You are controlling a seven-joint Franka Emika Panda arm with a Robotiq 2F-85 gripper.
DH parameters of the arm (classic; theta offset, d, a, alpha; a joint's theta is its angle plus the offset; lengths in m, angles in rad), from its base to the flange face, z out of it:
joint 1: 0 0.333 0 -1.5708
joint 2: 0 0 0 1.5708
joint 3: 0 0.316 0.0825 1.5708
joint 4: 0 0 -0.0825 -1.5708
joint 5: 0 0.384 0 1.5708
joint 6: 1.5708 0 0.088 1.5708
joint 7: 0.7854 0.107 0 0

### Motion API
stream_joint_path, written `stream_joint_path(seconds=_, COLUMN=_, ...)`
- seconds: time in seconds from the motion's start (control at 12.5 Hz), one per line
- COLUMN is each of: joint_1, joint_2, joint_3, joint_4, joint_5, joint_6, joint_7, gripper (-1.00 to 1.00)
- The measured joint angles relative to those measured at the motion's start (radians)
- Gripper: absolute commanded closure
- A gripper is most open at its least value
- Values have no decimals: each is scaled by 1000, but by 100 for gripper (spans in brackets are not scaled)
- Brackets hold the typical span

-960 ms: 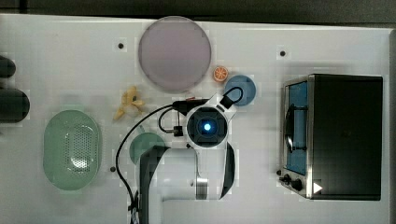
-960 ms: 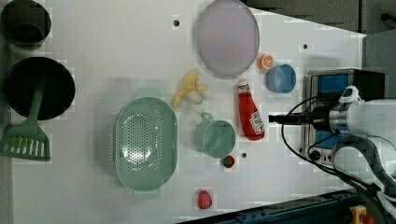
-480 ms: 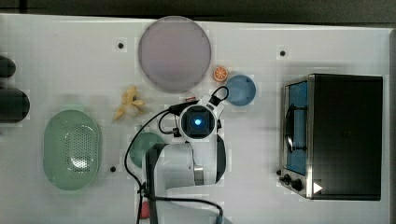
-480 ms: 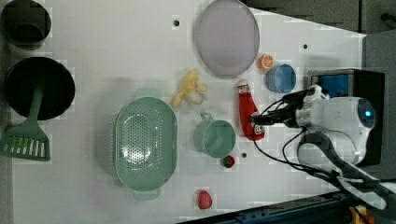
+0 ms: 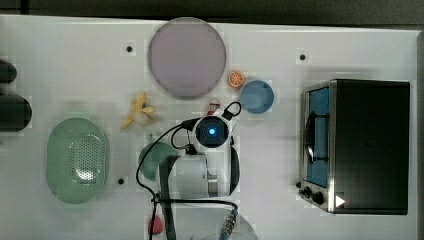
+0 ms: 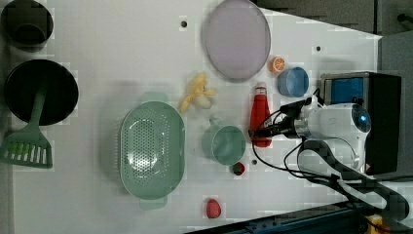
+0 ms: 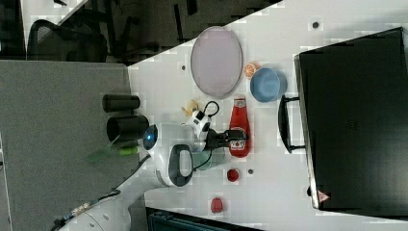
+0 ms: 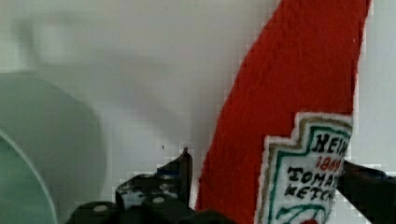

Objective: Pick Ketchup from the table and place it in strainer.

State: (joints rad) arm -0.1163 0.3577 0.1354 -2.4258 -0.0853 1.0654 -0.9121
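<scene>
The gripper (image 8: 266, 186) is down at the Ketchup (image 8: 299, 107), with 1 dark finger (image 8: 180, 175) on one side of the red bottle and the other finger on the far side at the label; the jaws stand spread around it, and whether they press on it cannot be told. The white label reads "HEIN…", "18…", "TOMA…" and "KETCH…" in dark letters with green trim.

In the left view the gripper (image 6: 263, 131) sits at the lower body of the Ketchup (image 6: 257, 114), which lies flat on the white table (image 6: 97, 48), cap end toward the purple plate (image 6: 236, 39). In the right view the gripper (image 7: 226, 138) meets the Ketchup (image 7: 239, 127) near its base.

Just beside the bottle, on the left view's left, stands a teal cup (image 6: 224, 144). Further to the left view's left lies the strainer (image 6: 152, 151), pale green with small holes, well apart from the bottle. A blue bowl (image 6: 292, 81) and an orange slice (image 6: 277, 64) sit near the cap end. A dark toaster oven (image 5: 360, 145) stands at the top view's right.
</scene>
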Motion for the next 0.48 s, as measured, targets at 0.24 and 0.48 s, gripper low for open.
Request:
stream_joint_path(seconds=0.24, joint_1=-3, joint_2=1, joint_3=-5, joint_4=8, joint_5=-4, joint_6=24, joint_7=0, gripper=-25)
stream_joint_path(seconds=0.48, joint_1=-4, joint_2=-1, joint_3=-6, joint_4=25, joint_5=-15, joint_6=37, joint_7=-3, gripper=-25)
